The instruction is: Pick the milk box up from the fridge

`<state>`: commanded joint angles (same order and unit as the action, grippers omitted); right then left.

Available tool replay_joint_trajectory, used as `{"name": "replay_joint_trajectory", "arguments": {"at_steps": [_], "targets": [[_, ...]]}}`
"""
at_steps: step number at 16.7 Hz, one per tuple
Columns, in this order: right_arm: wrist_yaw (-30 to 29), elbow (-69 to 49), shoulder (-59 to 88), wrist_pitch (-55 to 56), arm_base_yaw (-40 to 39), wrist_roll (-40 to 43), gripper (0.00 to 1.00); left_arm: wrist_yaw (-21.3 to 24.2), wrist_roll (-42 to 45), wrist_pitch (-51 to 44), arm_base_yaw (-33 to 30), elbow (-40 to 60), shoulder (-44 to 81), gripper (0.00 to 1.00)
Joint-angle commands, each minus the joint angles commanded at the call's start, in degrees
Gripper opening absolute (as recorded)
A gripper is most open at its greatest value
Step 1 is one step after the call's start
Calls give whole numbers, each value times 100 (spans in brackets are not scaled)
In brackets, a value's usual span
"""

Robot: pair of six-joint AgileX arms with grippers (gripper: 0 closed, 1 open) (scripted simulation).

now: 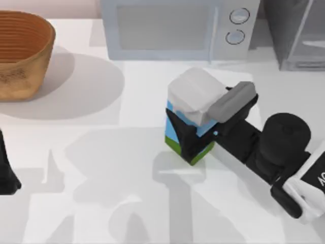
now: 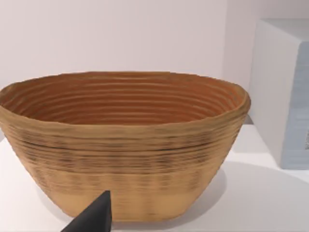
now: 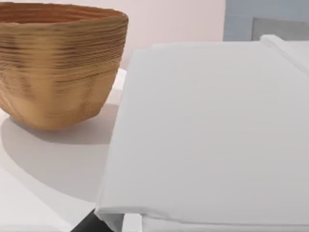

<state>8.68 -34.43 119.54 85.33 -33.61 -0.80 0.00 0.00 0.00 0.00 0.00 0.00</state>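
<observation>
From above, our right gripper (image 1: 203, 129) clamps the tilted milk box (image 1: 190, 109) mid-table, in front of the microwave (image 1: 177, 28); the fridge (image 1: 297, 33) stands back right. Our left arm (image 1: 7, 170) is parked at the left edge.

The left wrist faces the basket (image 2: 120, 145).

The right wrist sees the box's white top (image 3: 212, 130).

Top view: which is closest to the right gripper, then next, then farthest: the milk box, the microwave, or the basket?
1. Milk box: mid-table, in the right gripper.
2. Microwave: behind, at the back edge.
3. Basket: far at the table's left back corner.
</observation>
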Motion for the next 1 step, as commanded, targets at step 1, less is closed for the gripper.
{"name": "replay_joint_trajectory", "arguments": {"at_steps": [1], "targets": [[0,0,0,0,0,0,100,0,0,0,0,0,0,100]]}}
